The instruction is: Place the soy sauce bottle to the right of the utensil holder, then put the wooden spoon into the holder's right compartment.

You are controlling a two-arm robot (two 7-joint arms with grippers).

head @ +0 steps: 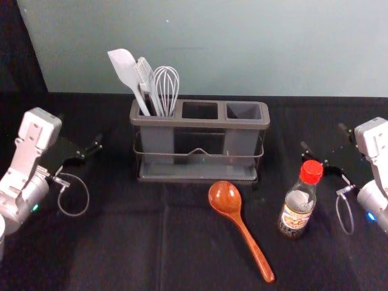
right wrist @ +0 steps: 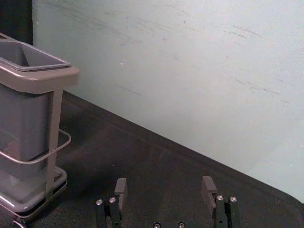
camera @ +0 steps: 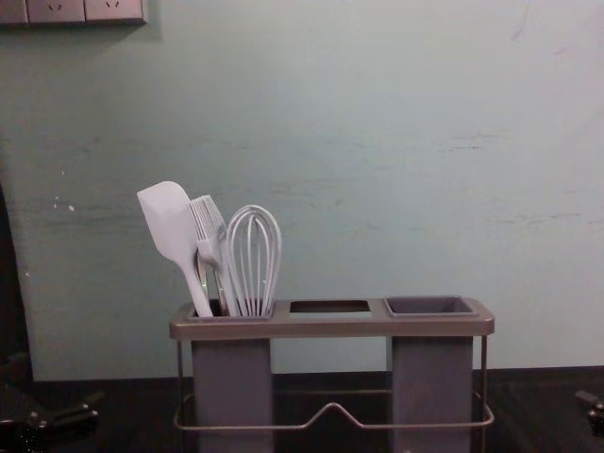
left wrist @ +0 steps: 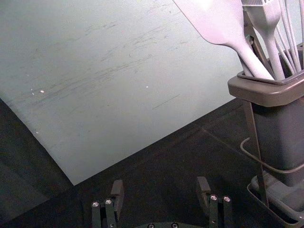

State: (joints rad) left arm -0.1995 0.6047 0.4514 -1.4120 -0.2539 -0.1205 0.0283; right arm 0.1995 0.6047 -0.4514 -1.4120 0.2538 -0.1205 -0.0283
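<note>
Head view: the wall (head: 242,48) spans the top of the frame, with the black cloth (head: 145,242) below it. At upper centre, resting on the cloth, is the holder (head: 200,122), its long side facing the viewer; three openings run across its top rim. The left arm (head: 27,145) enters at the left edge and the right arm (head: 376,145) at the right edge, each with a looped cable. The left gripper (head: 80,132) lies left of the holder, pincer spread, nothing between its fingers; the right gripper (head: 323,138) lies right of it, likewise spread and without a load. The spoon (head: 244,231) lies below the holder, bowl nearest its front edge, handle slanting to the lower right. The bottle (head: 297,206), red-capped, stands at lower right, well apart from the spoon's handle. In the holder's left compartment, tools rise at upper left: spatula (head: 124,70), whisk (head: 166,91) and, between them, brush (head: 146,79)

Chest view: the holder spans lower centre, its right compartment (camera: 432,377) at lower right of centre; a socket panel (camera: 71,9) occupies the upper left corner
</note>
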